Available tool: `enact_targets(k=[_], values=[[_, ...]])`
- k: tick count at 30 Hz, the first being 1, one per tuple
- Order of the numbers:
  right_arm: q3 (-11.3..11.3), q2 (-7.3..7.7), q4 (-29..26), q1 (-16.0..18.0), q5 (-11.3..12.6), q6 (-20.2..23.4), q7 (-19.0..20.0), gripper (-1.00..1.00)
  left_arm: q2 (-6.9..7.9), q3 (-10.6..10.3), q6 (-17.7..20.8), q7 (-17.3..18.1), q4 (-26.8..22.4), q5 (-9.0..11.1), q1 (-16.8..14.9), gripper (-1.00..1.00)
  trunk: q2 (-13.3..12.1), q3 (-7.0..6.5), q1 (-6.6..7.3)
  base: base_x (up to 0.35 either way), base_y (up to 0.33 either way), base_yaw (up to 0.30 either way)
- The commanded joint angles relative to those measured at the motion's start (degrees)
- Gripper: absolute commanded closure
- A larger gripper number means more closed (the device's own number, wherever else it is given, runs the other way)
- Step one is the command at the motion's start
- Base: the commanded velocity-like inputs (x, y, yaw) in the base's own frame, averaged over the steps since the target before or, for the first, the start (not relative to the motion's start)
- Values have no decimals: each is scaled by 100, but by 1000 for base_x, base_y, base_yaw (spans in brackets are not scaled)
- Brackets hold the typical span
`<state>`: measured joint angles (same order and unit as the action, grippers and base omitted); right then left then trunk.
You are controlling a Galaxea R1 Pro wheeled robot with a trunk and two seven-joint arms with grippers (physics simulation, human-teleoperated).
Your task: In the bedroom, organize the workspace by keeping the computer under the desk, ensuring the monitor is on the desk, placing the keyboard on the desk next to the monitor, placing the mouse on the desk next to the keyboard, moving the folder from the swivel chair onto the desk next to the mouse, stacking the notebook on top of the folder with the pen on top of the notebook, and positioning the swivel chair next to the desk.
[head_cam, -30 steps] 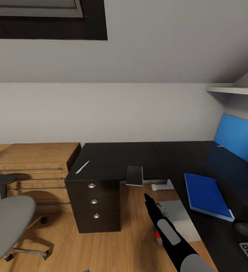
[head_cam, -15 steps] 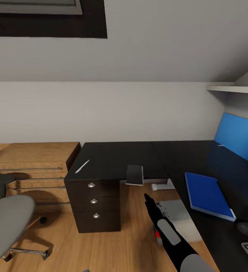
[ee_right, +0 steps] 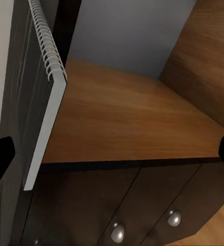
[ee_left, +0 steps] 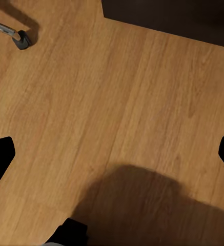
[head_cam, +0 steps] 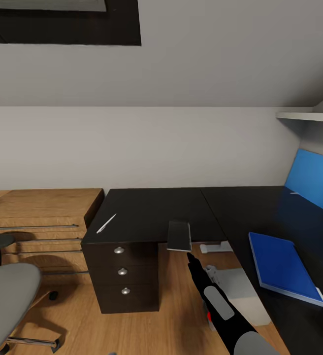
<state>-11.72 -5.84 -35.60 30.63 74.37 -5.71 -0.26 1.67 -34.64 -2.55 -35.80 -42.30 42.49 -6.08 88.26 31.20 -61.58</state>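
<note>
At the left of the head view, the grey swivel chair [head_cam: 6,296] stands on the wood floor [head_cam: 146,330], apart from the black desk [head_cam: 151,214]. A white pen [head_cam: 106,223] lies near the desk's left front corner, above the drawer unit [head_cam: 122,276]. The spiral-bound notebook [head_cam: 179,235] overhangs the desk's front edge, and the right gripper [head_cam: 191,258] reaches up from below, its tip just short of the book's near edge. Its wrist camera shows both fingers spread wide, with the notebook [ee_right: 45,110] edge-on between them toward one side, ungripped. Further right, the blue folder [head_cam: 284,266] already lies on the desk. The step in hand appears to be fetching the notebook; the next move likely calls for advancing, closing on its overhanging edge, then carrying it right onto the folder. The left gripper [ee_left: 112,148], also wide open, hangs over bare floor.
</note>
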Motion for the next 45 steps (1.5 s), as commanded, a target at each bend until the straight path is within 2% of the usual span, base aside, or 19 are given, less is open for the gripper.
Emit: enact_targets(k=[1,15,18,26,45], values=[[-33,0,1,5,61,-45,-2,-100,9,-43,-26,-41,-7,57,-7,-100,3,6,0,45,29,0],[-41,-23,1,5,53,-45,0,-100,9,-39,-26,-41,-7,50,-7,-100,3,6,0,69,56,0],[-41,-23,1,5,52,-46,0,-100,9,-42,-26,-42,-7,49,-7,-100,-117,-48,65,7,6,0],[-41,-23,1,5,52,-47,0,-100,9,-38,-26,-41,-7,48,-7,-100,-117,-48,65,3,1,0],[-41,-23,1,5,52,-49,0,-100,9,-42,-27,-43,-7,55,-7,-100,-117,-48,65,127,0,0]])
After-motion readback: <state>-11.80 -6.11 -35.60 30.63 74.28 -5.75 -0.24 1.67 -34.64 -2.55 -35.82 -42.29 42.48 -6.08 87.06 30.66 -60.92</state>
